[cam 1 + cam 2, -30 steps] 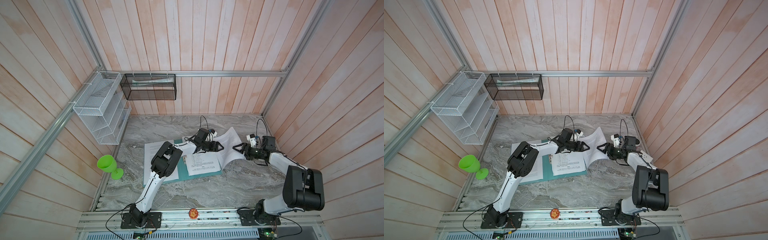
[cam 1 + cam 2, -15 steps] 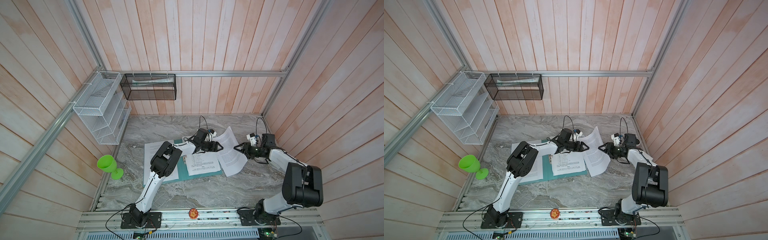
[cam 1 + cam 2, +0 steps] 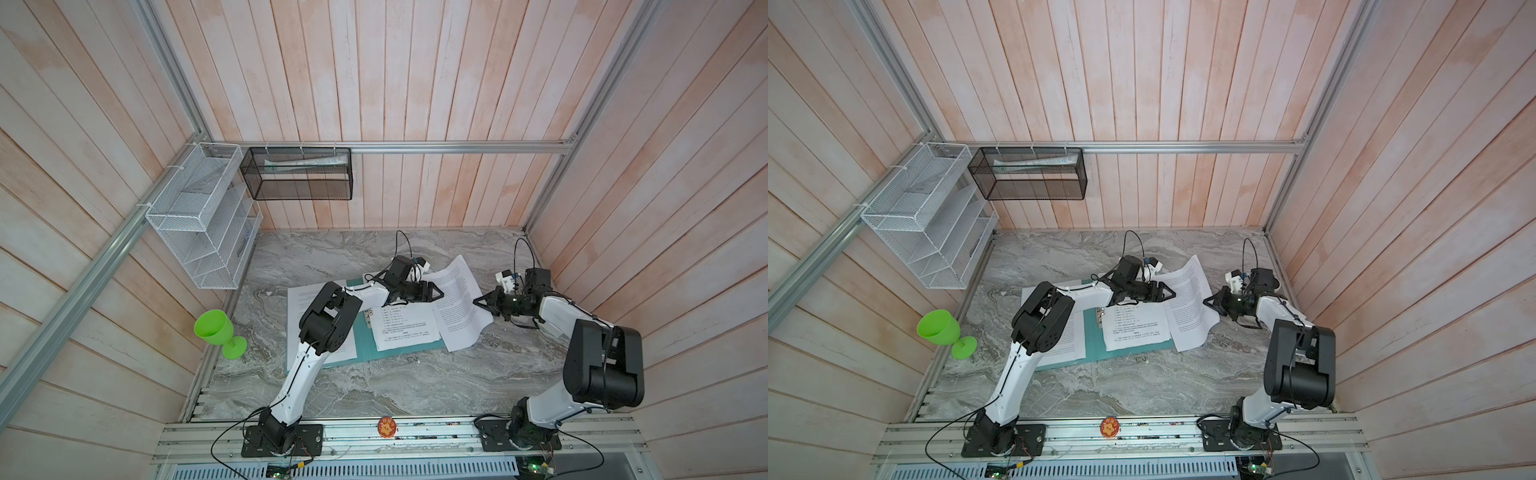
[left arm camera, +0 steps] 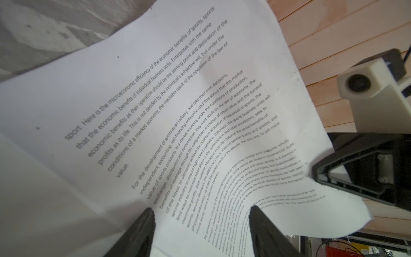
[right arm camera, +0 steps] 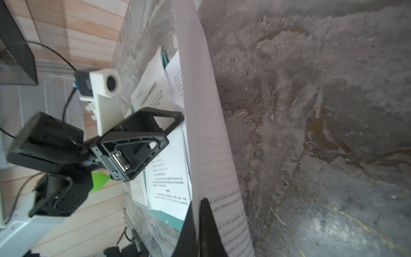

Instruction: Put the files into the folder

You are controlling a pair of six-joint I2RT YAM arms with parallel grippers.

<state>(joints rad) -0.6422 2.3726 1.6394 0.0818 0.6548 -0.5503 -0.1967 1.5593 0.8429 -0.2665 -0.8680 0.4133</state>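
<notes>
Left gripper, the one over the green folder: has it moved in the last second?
No. In both top views the left gripper stays where it was, jaws open, near the far right corner of the folder.

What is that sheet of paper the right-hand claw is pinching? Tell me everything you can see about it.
The sheet is thin white paper printed with paragraphs of small black English text about sports economics. It is buckled and wavy. The right gripper is shut on one long edge, lifting that side off the marble table; the rest lies beside the teal folder. The open left gripper sits over its opposite edge.
</notes>
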